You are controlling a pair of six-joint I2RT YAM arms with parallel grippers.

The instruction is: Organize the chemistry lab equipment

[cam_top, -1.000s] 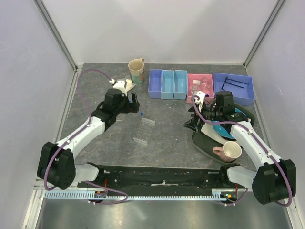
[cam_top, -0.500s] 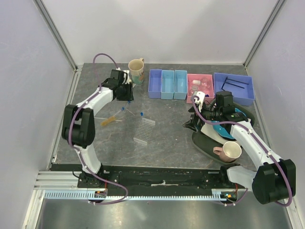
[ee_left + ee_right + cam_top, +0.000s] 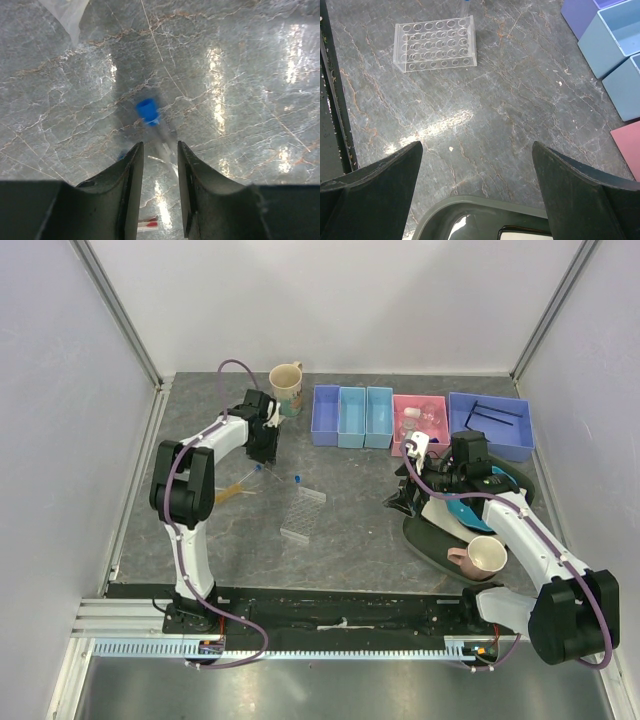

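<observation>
A small blue-capped clear tube [image 3: 148, 110] lies blurred on the grey table, and its clear end reaches toward the gap of my left gripper [image 3: 158, 146]. The jaws stand narrow but apart, touching nothing. From above, my left gripper [image 3: 262, 454] hangs over this tube [image 3: 258, 468]; a second tube [image 3: 297, 478] lies to its right. The clear tube rack [image 3: 303, 513] [image 3: 435, 44] sits mid-table. A yellow-brown tool with thin pale rods [image 3: 230, 490] lies left of it. My right gripper [image 3: 405, 498] [image 3: 476, 150] is wide open and holds nothing.
A cream mug [image 3: 287, 388] stands behind the left gripper. Three blue bins [image 3: 352, 417], a pink bin [image 3: 420, 422] with clear items and a large blue bin [image 3: 490, 426] with black wire line the back. A dark tray [image 3: 425, 538] holds a pink mug [image 3: 478, 558].
The left arm swung from mid-table up toward the cream mug, then came down over the tube, and its jaws narrowed. The right arm has not moved.
</observation>
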